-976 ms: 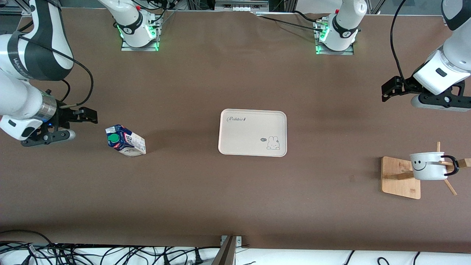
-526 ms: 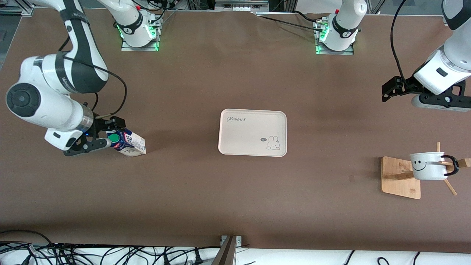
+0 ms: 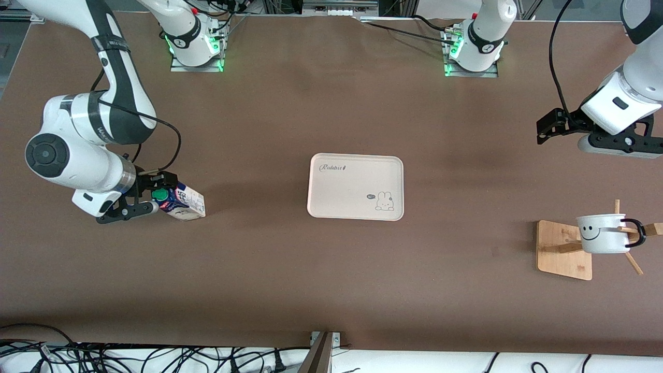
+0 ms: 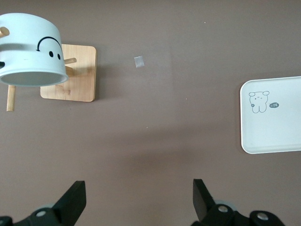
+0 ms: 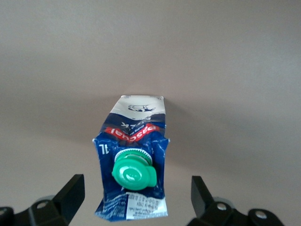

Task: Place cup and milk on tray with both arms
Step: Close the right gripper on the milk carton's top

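The milk point(image 3: 181, 201), a blue and white carton with a green cap point(image 5: 134, 173), rests on the table toward the right arm's end. My right gripper point(image 3: 159, 194) is open at its capped end, one finger on each side, and neither finger touches the milk point(image 5: 134, 155). The cream tray point(image 3: 355, 186) lies mid-table with nothing on it. The white smiley cup point(image 3: 602, 233) hangs on a wooden rack toward the left arm's end. My left gripper point(image 3: 543, 132) hovers open over bare table. From the left wrist, the cup point(image 4: 28, 52) and tray point(image 4: 273, 117) show past the left gripper point(image 4: 138, 188).
The rack has a square wooden base point(image 3: 563, 250) and thin pegs, one through the cup's black handle point(image 3: 638, 233). A small pale scrap point(image 4: 139, 61) lies on the table near the rack. Cables run along the table edge nearest the front camera.
My right arm has swung in from the table's end and brought its open gripper up to the milk's capped end. The left arm has barely moved.
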You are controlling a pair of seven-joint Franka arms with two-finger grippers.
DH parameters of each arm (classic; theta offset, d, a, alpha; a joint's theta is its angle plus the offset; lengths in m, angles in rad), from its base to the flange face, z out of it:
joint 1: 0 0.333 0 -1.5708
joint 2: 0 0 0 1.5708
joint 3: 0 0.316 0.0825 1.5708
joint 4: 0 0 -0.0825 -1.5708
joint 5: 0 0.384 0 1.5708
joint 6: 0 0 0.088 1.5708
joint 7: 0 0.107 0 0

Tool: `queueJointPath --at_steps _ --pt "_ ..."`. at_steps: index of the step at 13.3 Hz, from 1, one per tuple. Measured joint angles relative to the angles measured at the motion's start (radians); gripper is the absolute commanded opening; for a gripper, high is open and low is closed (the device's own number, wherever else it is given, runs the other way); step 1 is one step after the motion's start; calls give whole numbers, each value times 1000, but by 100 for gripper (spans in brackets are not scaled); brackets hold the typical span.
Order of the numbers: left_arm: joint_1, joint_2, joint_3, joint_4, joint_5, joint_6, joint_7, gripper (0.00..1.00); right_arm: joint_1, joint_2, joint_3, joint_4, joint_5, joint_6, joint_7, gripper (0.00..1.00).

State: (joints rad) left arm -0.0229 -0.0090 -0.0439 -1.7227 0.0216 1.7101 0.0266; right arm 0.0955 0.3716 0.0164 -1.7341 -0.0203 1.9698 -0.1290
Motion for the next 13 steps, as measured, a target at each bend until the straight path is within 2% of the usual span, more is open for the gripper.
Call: queueJointPath --at_steps 1,3,5,7,13 --pt "0 1 0 0 0 0 0 100 0 4 0 -15 0 17 0 97" --pt "-2 1 0 1 0 1 0 100 0 8 0 -42 0 38 0 75" --pt "-2 1 0 2 0 1 0 100 -1 8 0 -47 0 49 1 49" --pt "-2 1 0 2 0 1 0 100 -3 6 -1 -45 1 57 2 35" --pt "-4 2 0 2 0 1 0 100 2 2 8 -12 14 45 31 35"
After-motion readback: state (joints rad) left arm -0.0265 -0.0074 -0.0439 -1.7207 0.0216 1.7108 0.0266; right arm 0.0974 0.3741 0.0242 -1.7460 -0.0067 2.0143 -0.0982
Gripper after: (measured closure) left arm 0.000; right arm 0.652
